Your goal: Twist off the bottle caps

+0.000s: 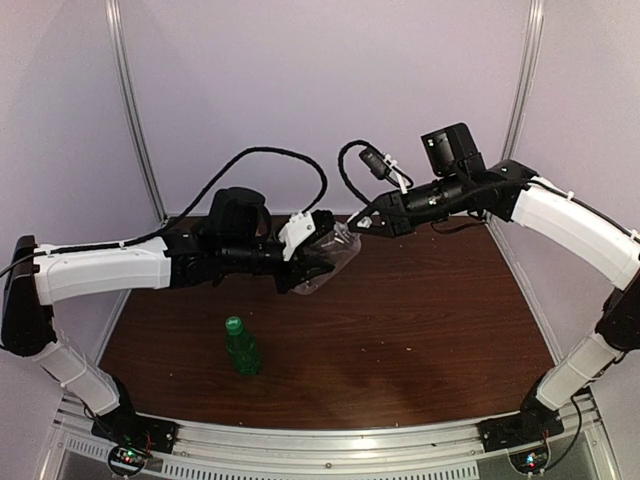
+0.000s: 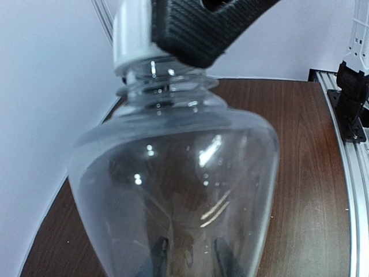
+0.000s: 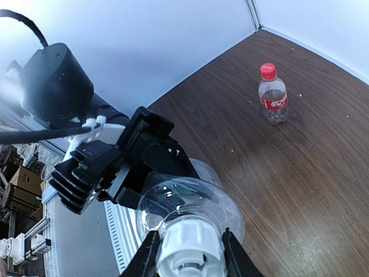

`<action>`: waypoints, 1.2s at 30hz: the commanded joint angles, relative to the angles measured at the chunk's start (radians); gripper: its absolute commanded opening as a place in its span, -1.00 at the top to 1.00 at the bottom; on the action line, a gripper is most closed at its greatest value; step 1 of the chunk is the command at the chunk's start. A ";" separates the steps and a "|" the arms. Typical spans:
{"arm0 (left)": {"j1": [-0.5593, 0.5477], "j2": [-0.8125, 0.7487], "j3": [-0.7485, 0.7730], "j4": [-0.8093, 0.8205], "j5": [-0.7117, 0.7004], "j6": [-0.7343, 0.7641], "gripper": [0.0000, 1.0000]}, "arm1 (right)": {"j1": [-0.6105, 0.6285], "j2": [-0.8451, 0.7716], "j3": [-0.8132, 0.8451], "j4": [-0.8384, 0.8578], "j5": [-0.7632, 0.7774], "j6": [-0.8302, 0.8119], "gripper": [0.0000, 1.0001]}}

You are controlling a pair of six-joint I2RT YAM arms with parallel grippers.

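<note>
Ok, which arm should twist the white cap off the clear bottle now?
Right. The right gripper is shut on the white cap; the left gripper clamps the clear bottle, steadying it.

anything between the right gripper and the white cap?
Nothing visible. The right gripper is already shut on the white cap, clamping it from both sides. The left gripper holds the clear bottle by its body. The green bottle stands well apart, nearer the arm bases.

white cap [image 3: 189, 245]; clear bottle [image 2: 173, 190]; green bottle [image 1: 241, 347]; red cap [image 3: 267, 71]
</note>
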 commanded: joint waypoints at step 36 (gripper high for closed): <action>0.007 0.003 -0.095 0.416 0.225 -0.377 0.46 | -0.004 -0.122 -0.161 0.392 0.179 0.131 -0.53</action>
